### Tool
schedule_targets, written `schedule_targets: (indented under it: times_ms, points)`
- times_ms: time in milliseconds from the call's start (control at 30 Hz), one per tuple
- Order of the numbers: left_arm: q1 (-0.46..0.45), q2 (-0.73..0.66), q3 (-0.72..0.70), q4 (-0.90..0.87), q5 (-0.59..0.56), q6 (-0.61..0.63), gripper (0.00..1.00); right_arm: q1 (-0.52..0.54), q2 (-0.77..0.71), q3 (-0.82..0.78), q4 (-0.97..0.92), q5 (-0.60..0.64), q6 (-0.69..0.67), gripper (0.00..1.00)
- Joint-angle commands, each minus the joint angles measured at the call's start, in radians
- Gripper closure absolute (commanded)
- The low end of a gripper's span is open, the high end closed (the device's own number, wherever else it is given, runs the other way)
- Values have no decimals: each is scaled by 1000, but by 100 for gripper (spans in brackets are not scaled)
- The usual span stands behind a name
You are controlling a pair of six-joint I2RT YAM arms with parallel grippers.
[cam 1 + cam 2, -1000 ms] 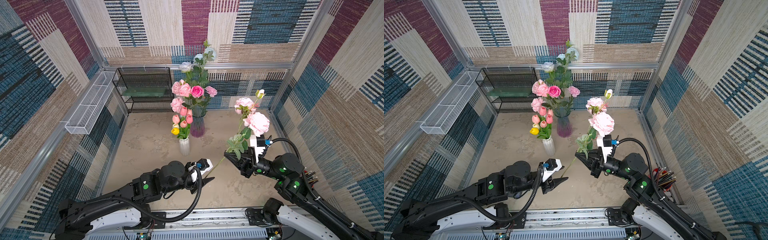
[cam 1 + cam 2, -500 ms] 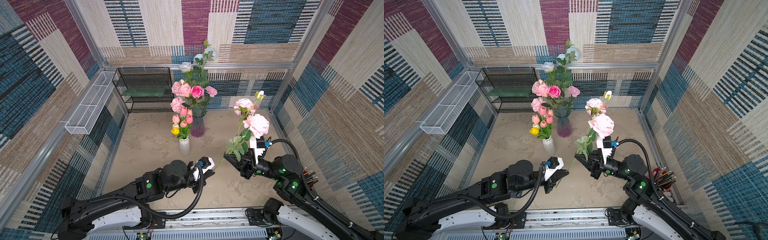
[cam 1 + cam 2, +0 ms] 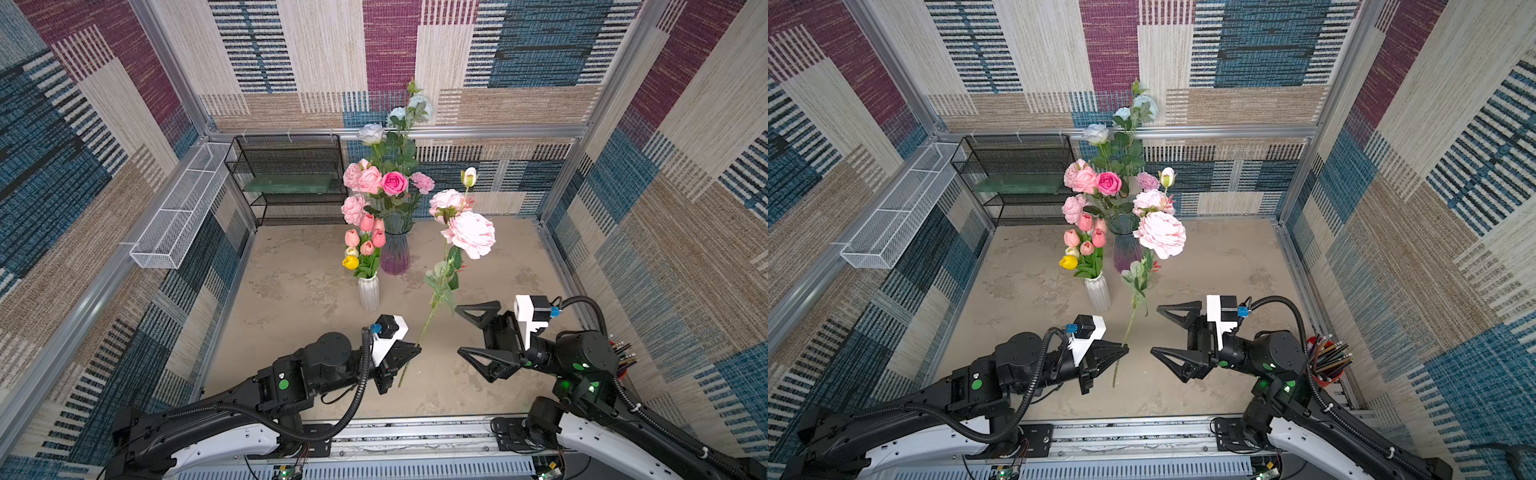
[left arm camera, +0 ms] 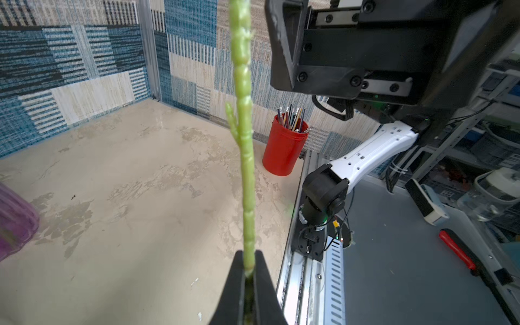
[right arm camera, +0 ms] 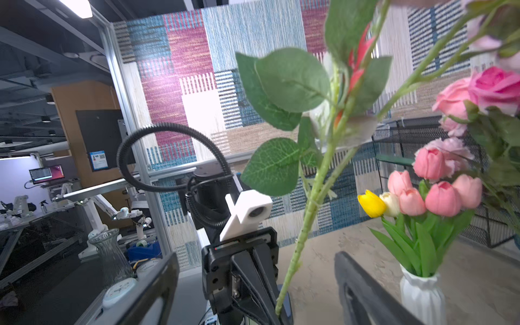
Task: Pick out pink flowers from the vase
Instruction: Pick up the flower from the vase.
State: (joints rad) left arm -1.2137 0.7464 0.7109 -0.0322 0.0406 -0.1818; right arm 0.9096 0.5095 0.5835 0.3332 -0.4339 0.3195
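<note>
A long-stemmed pale-pink peony [image 3: 471, 235] [image 3: 1160, 235] stands upright in the air, out of the vase. My left gripper [image 3: 415, 347] [image 3: 1125, 348] is shut on the lower end of its green stem [image 4: 244, 168], which runs between the closed fingers [image 4: 261, 278]. My right gripper [image 3: 458, 331] [image 3: 1155, 329] stands wide open just right of the stem, touching nothing; its fingers [image 5: 354, 281] flank the stem [image 5: 306, 213] from a distance. The purple glass vase [image 3: 395, 253] holds more pink flowers: a hot-pink rose [image 3: 394, 183] and pale-pink blooms [image 3: 361, 178], with pale blue-white roses [image 3: 371, 133] above.
A white ribbed vase [image 3: 369, 293] with salmon-pink, white and yellow tulips stands in front of the purple one. A black mesh shelf [image 3: 291, 178] is at the back left, a white wire basket [image 3: 178, 208] on the left wall, a red cup of pencils [image 3: 1325, 361] at the right.
My left gripper closed on the lower stem. My right gripper then opened, let go of the stem and drew slightly back. The peony stays upright in the left grip.
</note>
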Motion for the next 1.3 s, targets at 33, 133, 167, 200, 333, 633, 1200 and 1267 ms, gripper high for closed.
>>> schedule_targets:
  times_ms: [33,133,167,200,333,633,1200,1267]
  points:
    - [2,-59,-38,163,91,-51,100,62,44,11,45,26,-113,17]
    - [2,-76,-34,173,136,-54,100,78,112,42,34,-62,-128,21]
    - [1,-76,-29,173,149,-54,100,82,136,55,26,-66,-126,23]
    - [2,-76,-27,173,165,-54,100,85,154,60,27,-60,-120,24]
    - [2,-76,-23,180,205,-55,100,90,185,50,87,-58,-89,24]
    - [1,-68,-21,204,273,-61,100,102,283,85,110,-151,-72,37]
    - [1,-64,-12,156,255,-45,98,115,302,125,53,-167,-97,100]
    - [1,-73,-13,128,232,-41,72,110,278,142,-11,-91,-115,100]
